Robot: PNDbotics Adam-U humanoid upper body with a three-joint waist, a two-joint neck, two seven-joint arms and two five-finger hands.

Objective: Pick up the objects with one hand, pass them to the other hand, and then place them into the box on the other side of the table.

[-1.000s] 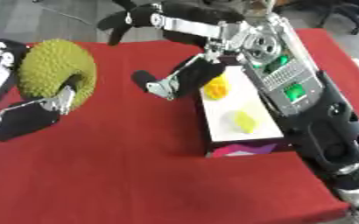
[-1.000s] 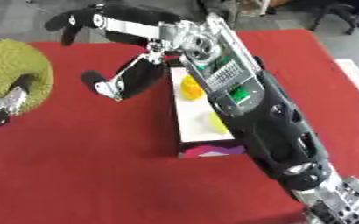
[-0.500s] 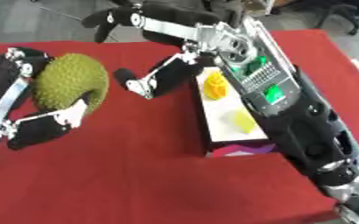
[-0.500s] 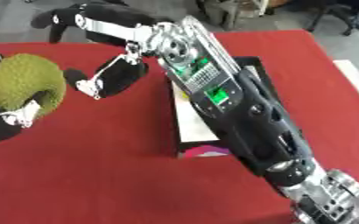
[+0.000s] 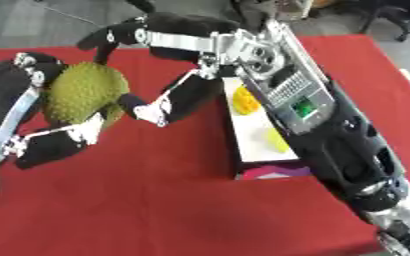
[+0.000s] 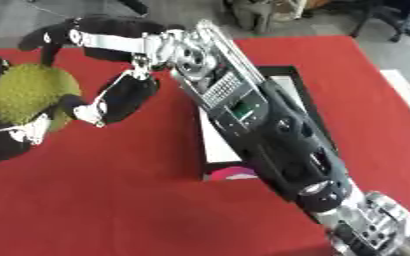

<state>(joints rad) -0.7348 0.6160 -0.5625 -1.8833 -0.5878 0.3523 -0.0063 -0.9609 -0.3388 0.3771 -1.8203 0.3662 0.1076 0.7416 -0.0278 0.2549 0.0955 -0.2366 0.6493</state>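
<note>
One durian [image 5: 84,95], two hands (left hand [image 5: 29,117] gripping)

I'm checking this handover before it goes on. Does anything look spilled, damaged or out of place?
Nothing stands out. The left hand is curled round the spiky green fruit, the right hand reaches towards it, open. The box sits flat on the red table, with yellow pieces inside, nothing spilled.

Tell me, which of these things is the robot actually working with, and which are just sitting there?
In use:
spiky green fruit, held in the left hand
right hand, open and reaching toward the fruit
box on the right side of the red table

Just sitting there:
two yellow items already lying in the box
office chairs on the floor beyond the table
</note>
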